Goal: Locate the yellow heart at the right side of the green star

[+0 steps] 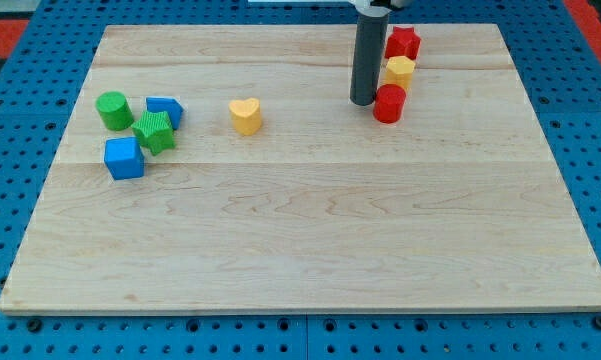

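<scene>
Camera view: yellow heart (245, 115) lies upper centre-left, apart from green star (155, 131) at its left, so not snug beside it. My tip (363, 101), fingerless, rests upper right, touching red cylinder (388, 104); pushing remains.

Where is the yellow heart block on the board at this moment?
The yellow heart block lies in the view's upper left-centre of the wooden board, right of the green star block, apart from it.

The rod is dark grey, smooth and round, with my tip (364, 102) cut flat at its end.
</scene>
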Tool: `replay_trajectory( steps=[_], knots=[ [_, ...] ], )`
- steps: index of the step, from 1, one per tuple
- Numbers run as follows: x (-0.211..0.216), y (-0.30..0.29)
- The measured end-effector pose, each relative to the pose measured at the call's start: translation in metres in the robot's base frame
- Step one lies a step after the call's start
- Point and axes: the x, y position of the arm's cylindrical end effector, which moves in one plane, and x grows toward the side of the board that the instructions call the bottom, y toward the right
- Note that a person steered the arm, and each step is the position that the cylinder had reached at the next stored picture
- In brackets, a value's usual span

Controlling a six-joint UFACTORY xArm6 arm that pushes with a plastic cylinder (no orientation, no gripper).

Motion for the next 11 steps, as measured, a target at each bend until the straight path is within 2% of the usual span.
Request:
replay_trajectory(
  steps=[1,2,3,4,5,6,7,8,9,10,11],
  knots=[
    [0.001,0.017],
    [0.016,-0.085],
    [0.063,-0.089],
    [0.113,-0.061],
    [0.127,-0.164],
    [0.04,-0.187],
    [-0.001,-0.238],
    [0.005,-0.156],
    [0.062,-0.079],
    [0.047,-0.104],
    [0.012,-0.15]
  ],
)
